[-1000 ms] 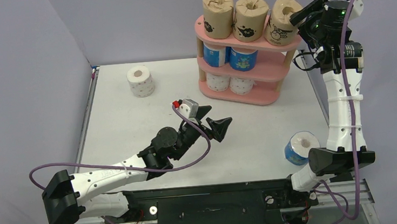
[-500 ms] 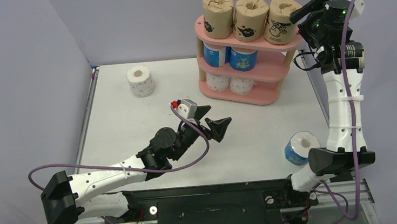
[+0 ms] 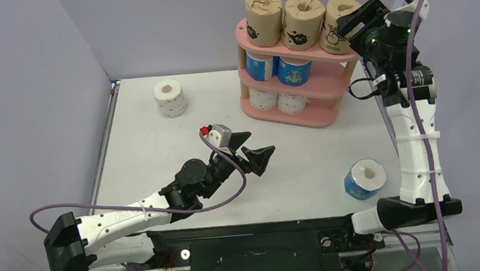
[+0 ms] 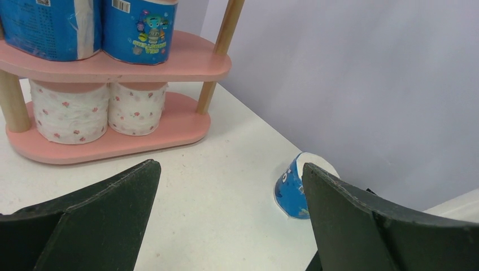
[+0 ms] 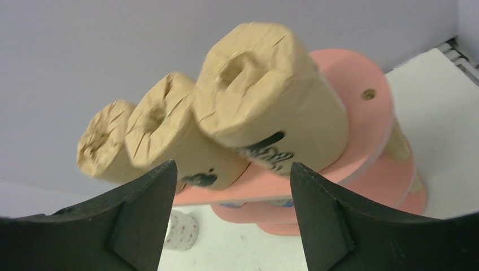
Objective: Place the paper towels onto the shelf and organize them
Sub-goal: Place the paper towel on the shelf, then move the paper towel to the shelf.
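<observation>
The shelf [image 3: 320, 117] stands at the back of the counter [image 3: 160, 155], just right of centre. It has three pink boards of a long oval shape, smooth and matte, joined by round posts of light wood. On the top board three brown rolls [image 3: 303, 20] stand in a row, close side by side. Each is wrapped in crinkled paper tucked into the hollow centre, with black drawings on the side. The middle board carries two blue rolls [image 3: 294, 72] in glossy printed film, and the bottom board two white rolls [image 3: 292, 103] with small pink dots; both pairs sit toward the left end of their board. One more white dotted roll [image 3: 170, 98] stands alone on the counter at the far left, and one more blue roll [image 3: 364, 179] is at the near right, well apart from the shelf. The right fingers [image 5: 327, 214], black and wedge-shaped, are spread apart just beside the rightmost brown roll [image 5: 271, 96] and hold nothing. The left fingers [image 4: 101, 220] are spread wide over the middle of the counter, also empty, pointing toward the shelf. The counter is white, flat and matte with fine speckles. Plain walls [image 3: 24, 95] of pale lilac close it at the left, the back and the right.
</observation>
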`<state>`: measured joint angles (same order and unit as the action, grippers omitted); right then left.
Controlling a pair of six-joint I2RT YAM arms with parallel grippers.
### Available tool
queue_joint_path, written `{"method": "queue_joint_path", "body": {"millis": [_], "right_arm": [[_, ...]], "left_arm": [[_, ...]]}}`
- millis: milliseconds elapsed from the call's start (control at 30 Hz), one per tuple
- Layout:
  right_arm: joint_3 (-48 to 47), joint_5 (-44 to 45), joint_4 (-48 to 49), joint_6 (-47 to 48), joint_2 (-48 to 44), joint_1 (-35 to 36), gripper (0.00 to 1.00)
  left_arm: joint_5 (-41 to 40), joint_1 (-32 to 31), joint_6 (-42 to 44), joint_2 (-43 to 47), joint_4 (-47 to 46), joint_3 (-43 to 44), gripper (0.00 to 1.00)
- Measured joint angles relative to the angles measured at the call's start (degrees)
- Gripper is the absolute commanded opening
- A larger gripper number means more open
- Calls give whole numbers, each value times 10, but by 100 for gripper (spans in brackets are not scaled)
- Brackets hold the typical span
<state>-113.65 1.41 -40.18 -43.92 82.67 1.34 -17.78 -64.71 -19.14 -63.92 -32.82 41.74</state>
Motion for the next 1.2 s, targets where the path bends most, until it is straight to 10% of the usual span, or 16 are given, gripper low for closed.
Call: {"method": "queue_joint_path", "body": {"millis": [400,1200], "right_arm": [[433,-6,329,87,-272,47,61],[460,56,398,160,-180,27,45]], "left_arm": [[-24,0,-31,124,9,-97,97],[-66,0,-153,260,49,-252,97]]}}
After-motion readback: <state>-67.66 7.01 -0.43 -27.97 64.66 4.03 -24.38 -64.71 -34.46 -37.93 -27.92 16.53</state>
